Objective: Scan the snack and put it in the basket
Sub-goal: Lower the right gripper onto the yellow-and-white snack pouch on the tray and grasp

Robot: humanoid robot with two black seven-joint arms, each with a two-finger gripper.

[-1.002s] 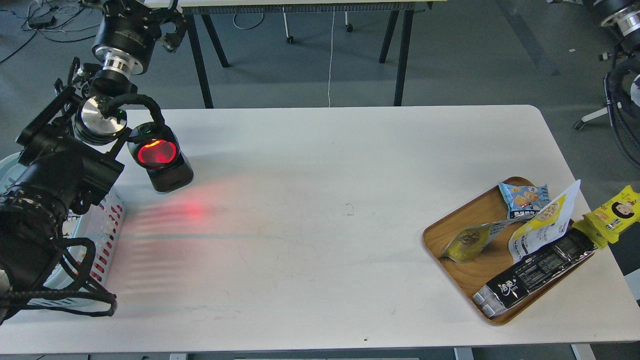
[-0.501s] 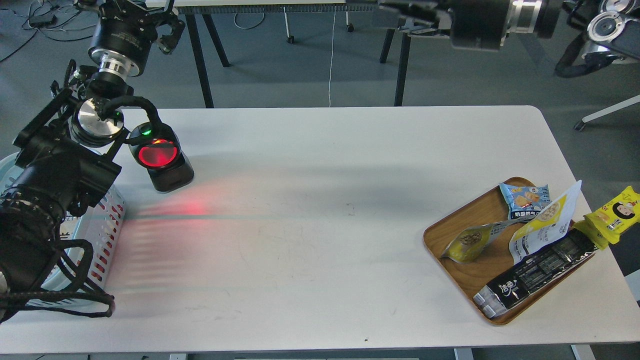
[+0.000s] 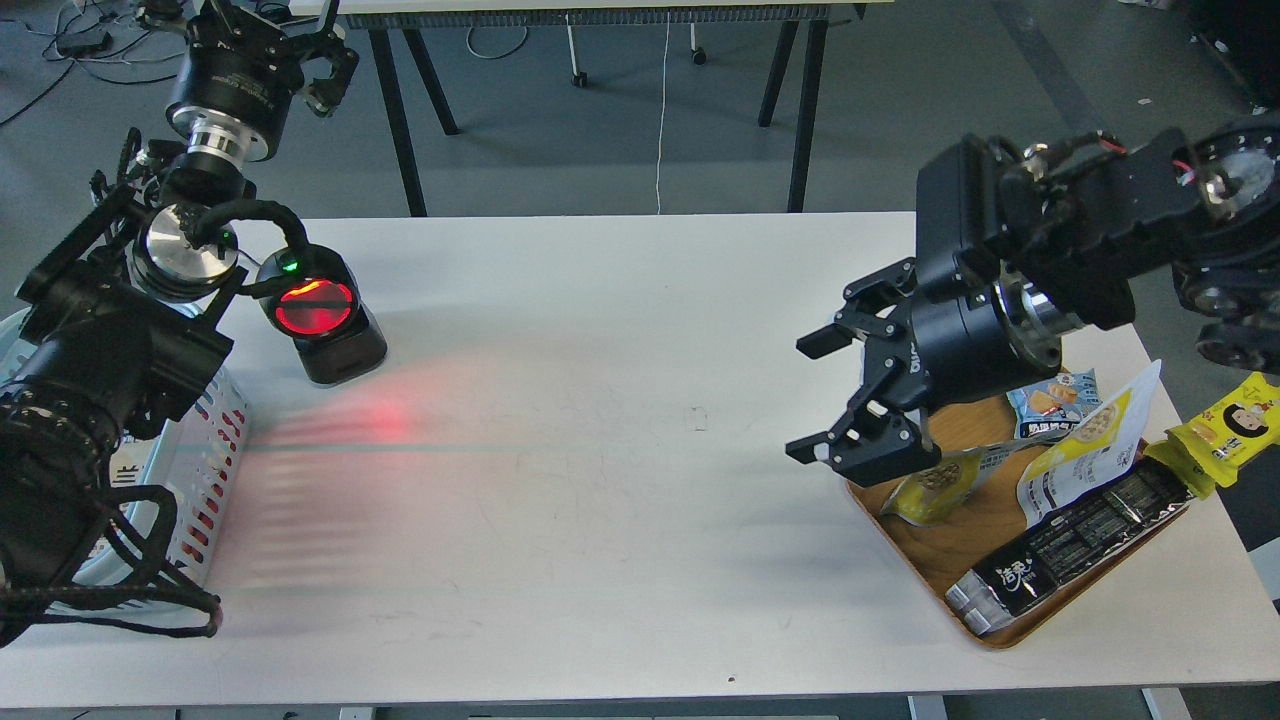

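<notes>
The snack (image 3: 1092, 440), a yellow-and-white foil pouch with a round nut picture, leans in the wooden tray (image 3: 950, 560) at the table's right. My right gripper (image 3: 814, 398) is open and empty. It hovers over the table at the tray's left edge, left of the snack and apart from it. The pale blue basket (image 3: 215, 450) stands at the table's left edge, mostly hidden behind my left arm. My left gripper (image 3: 300, 55) is raised at the far left beyond the table, dark and small.
A black scanner (image 3: 322, 325) with a glowing red window stands at the back left and casts red light on the table. The tray also holds a small blue packet (image 3: 1052, 398), an olive-yellow pouch (image 3: 935, 485) and a long black pack (image 3: 1070, 545). A yellow pack (image 3: 1228, 430) lies by the right edge.
My right arm has swung down from the top right to the tray's left edge, gripper open. My left arm has shifted slightly left.
</notes>
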